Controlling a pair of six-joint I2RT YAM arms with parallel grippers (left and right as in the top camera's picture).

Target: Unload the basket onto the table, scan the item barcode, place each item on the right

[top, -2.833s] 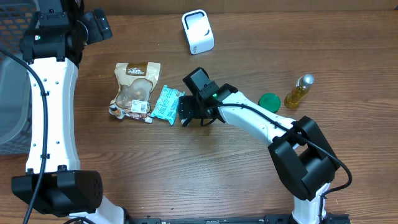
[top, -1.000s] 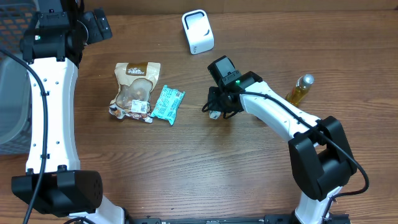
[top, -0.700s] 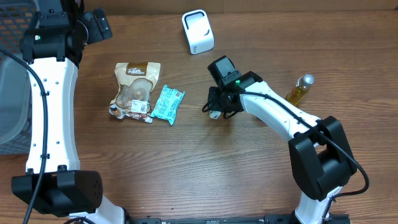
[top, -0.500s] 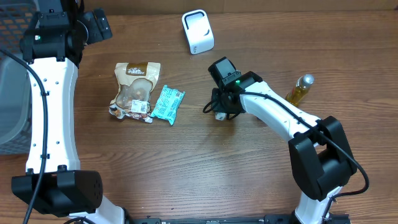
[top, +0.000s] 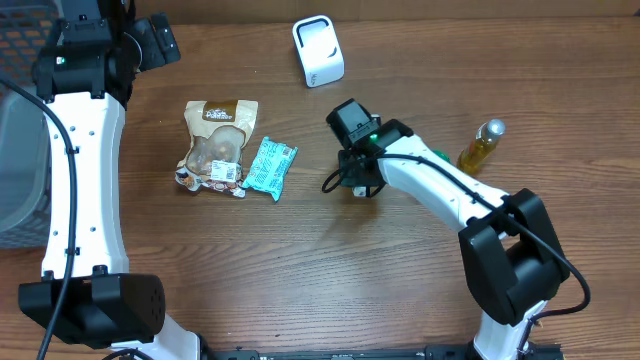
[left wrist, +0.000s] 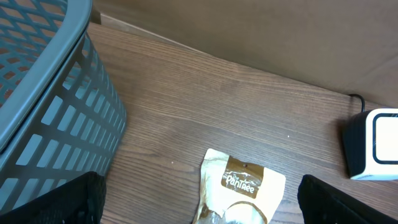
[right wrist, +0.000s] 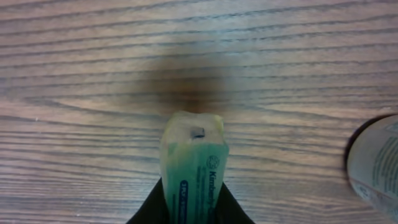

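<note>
**1. Right arm.** The right gripper (top: 355,181) sits low at mid-table, a little right of ctr. In the right wrist view its fingers (right wrist: 152,213) are clamped on both sides of a small green tube (right wrist: 193,158). The tube's crimped end points away from the cam, toward the table (right wrist: 93,74). Cannot tell whether that end touches the wood. Label print is too small to read, so barcode posn is unknown. A round grey object (right wrist: 379,168) is cut off at the frame's right margin and can't be identified.

**2. Left arm.** Parked toward the far-left corner. The left gripper (left wrist: 199,196) has its fingers wide apart with nothing between them. It looks down on the snack bag (left wrist: 239,186) and the wall of the grey basket (left wrist: 56,124).

**3. Other items (overhead).**
- Barcode scanner (top: 318,50): white, near the far edge, approx. ctr, well apart from the green tube.
- Snack bag and teal packet (top: 268,167): side by side, left of ctr.
- Oil bottle (top: 481,144): upright, toward the right edge.
- Basket: at the left edge.

**4. Progress (judged).**
- Done: item is in the grip and away from the other goods.
- Not yet done: carry it to the far edge, turn the barcode to the scanner window, hold for a read.
- Nothing in view shows a scan made.
- Est. stage: early to mid.
</note>
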